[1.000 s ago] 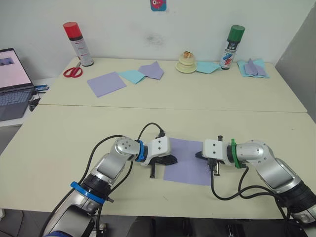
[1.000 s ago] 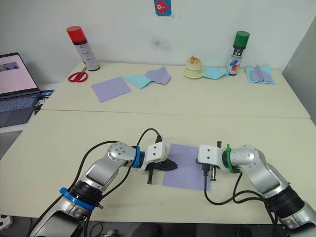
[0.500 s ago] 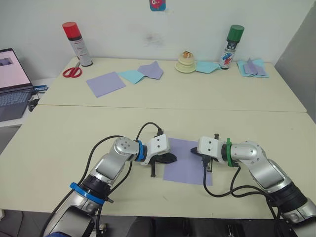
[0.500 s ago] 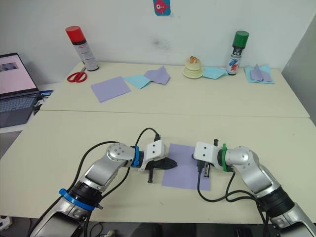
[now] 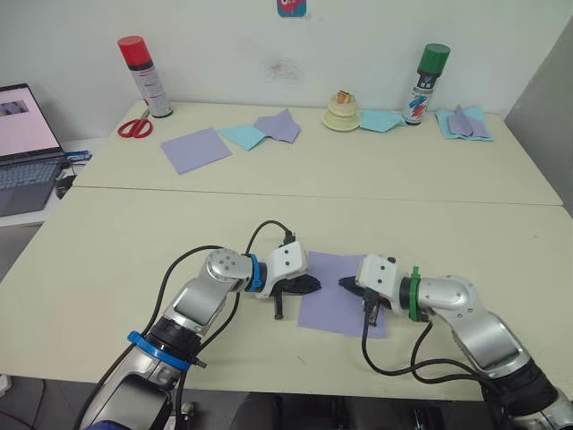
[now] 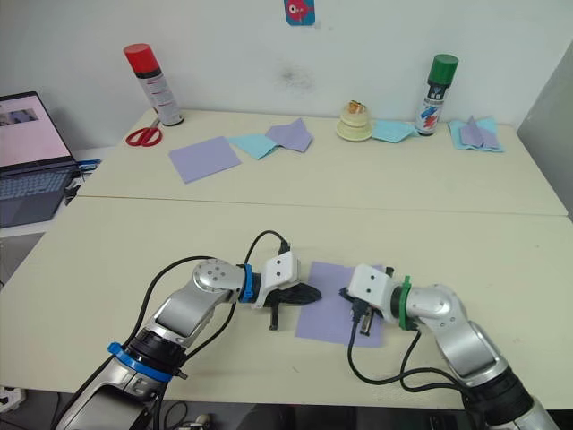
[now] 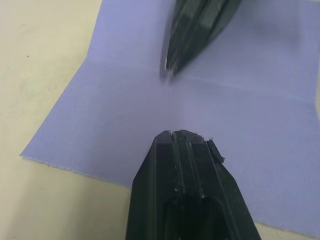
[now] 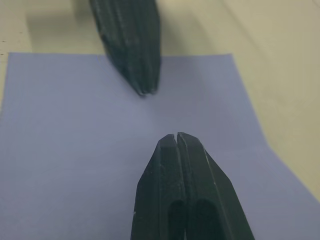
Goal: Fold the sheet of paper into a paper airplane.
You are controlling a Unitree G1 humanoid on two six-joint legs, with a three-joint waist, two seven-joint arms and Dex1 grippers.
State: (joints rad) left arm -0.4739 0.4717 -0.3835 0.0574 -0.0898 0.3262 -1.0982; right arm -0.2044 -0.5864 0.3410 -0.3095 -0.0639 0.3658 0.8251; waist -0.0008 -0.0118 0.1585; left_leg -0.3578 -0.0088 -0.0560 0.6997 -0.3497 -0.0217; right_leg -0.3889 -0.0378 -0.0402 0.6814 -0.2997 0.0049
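Note:
The lavender sheet of paper (image 5: 333,300) lies flat on the near table, a centre crease running across it (image 7: 240,90). My left gripper (image 5: 313,286) is shut, its tips resting over the sheet's left edge. Facing it from the right, my right gripper (image 5: 345,283) is also shut and sits over the middle of the sheet. The two tips point at each other with a small gap between them. In the left wrist view my own shut fingers (image 7: 182,150) face the right gripper's tips (image 7: 172,67) across the crease. No paper airplane shape shows; the sheet is unfolded.
On the far table lie a smaller lavender sheet (image 5: 195,149), light-blue and lavender folded pieces (image 5: 264,130), red scissors (image 5: 135,128), a red-capped spray can (image 5: 142,64), a green-capped can (image 5: 427,72) and a cream dish (image 5: 341,115). A laptop (image 5: 25,134) stands at the left.
My right gripper has slid leftward over the sheet, from its right edge toward the middle, closing the gap to the left gripper. The left gripper has stayed put.

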